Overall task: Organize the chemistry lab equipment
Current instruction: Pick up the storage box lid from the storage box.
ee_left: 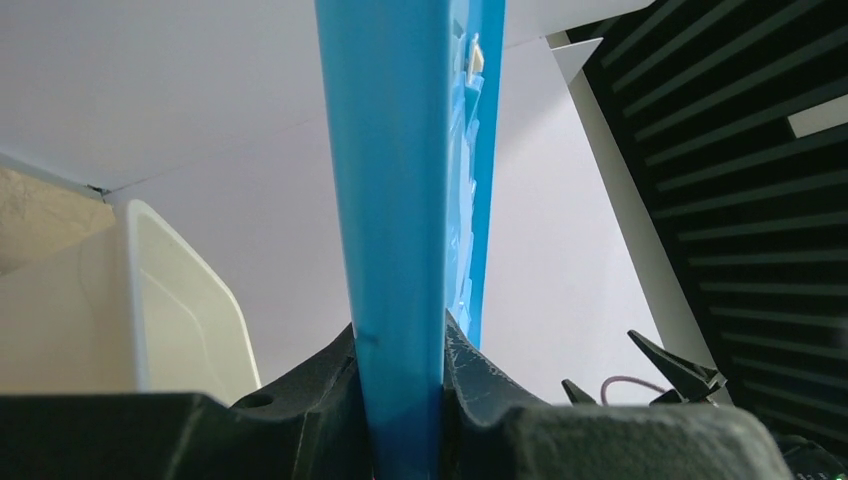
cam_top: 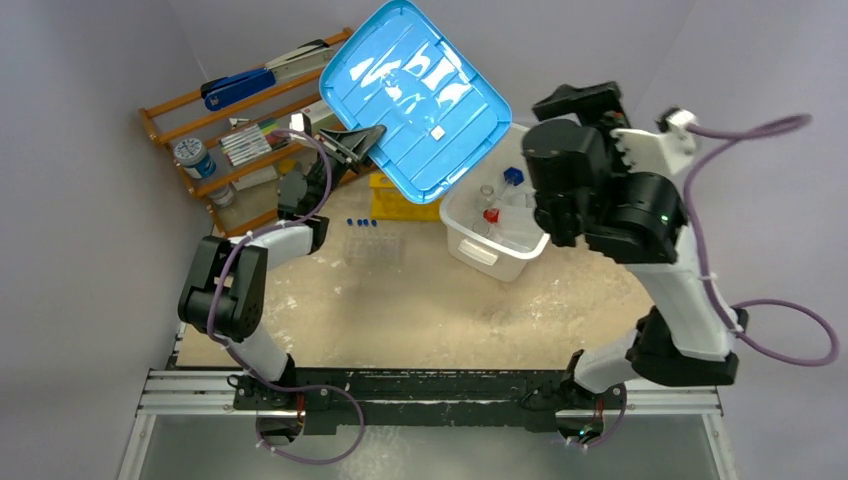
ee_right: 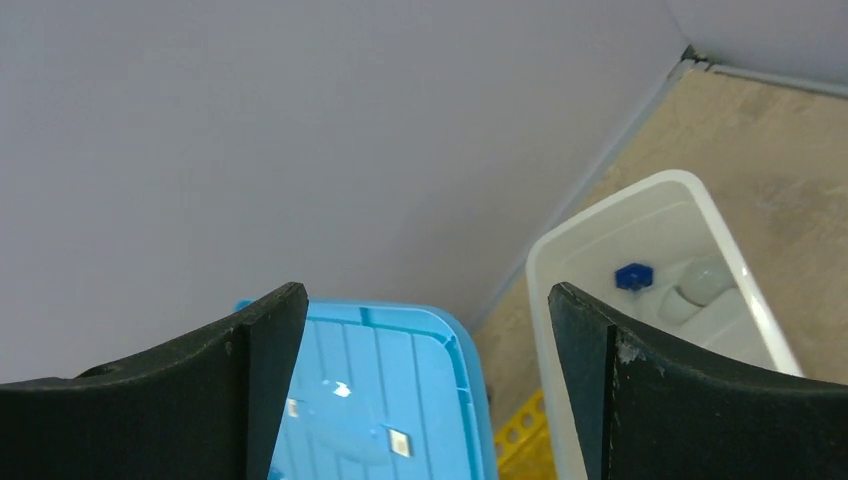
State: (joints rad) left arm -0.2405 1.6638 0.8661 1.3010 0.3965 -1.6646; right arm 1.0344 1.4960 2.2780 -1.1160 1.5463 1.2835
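My left gripper (cam_top: 365, 140) (ee_left: 405, 400) is shut on the edge of a blue bin lid (cam_top: 415, 95) (ee_left: 390, 200) and holds it tilted in the air, over the back of the table. The open white bin (cam_top: 480, 255) (ee_right: 600, 215) holds a white squeeze bottle with a red nozzle (cam_top: 491, 215), a clear flask (cam_top: 486, 193) and a blue-capped piece (cam_top: 513, 176) (ee_right: 633, 276). The yellow rack (cam_top: 395, 200) (ee_right: 520, 440) is partly hidden under the lid. A clear tube tray (cam_top: 375, 247) with blue-capped tubes (cam_top: 362, 223) stands left of the bin. My right gripper (ee_right: 425, 390) is open and empty, raised above the bin.
A wooden shelf (cam_top: 165, 110) with a blue stapler (cam_top: 235, 85), markers and boxes stands at the back left. Grey walls close in the back and sides. The white bin also shows at the left of the left wrist view (ee_left: 170, 310).
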